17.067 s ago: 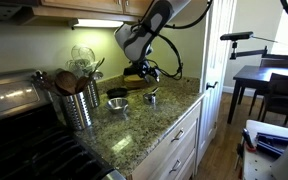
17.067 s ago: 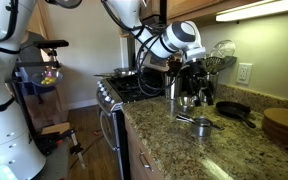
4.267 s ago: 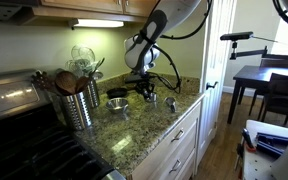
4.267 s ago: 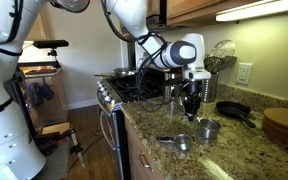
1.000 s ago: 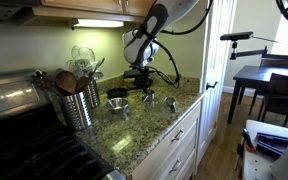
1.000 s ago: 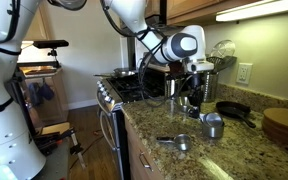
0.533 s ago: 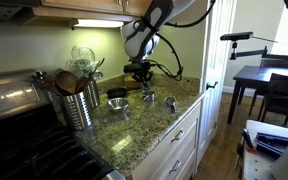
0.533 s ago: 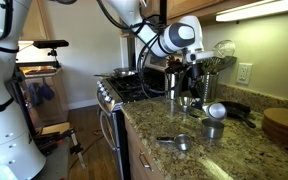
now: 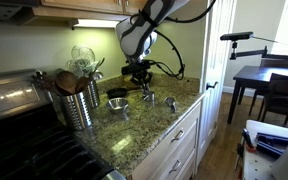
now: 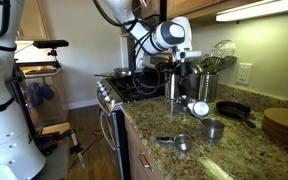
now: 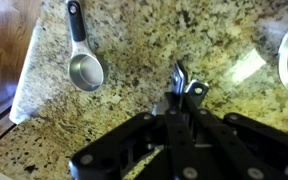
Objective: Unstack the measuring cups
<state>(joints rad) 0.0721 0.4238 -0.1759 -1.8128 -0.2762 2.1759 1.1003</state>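
Above the speckled stone counter (image 10: 239,155), one small shiny silver measuring cup (image 10: 200,108) hangs in the air, tipped on its side. The black robot gripper (image 10: 190,93) has its fingers closed tight on this cup's handle. Below it on the counter sit a round silver cup (image 10: 213,129) and, nearer the edge, a silver cup with a long handle (image 10: 180,142). Farther off stands a tall steel holder with wooden spoons (image 9: 79,105).

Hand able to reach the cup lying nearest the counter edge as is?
Probably not: the hand seems shut on another cup. Otherwise nothing blocks the edge cup, alone on bare granite.
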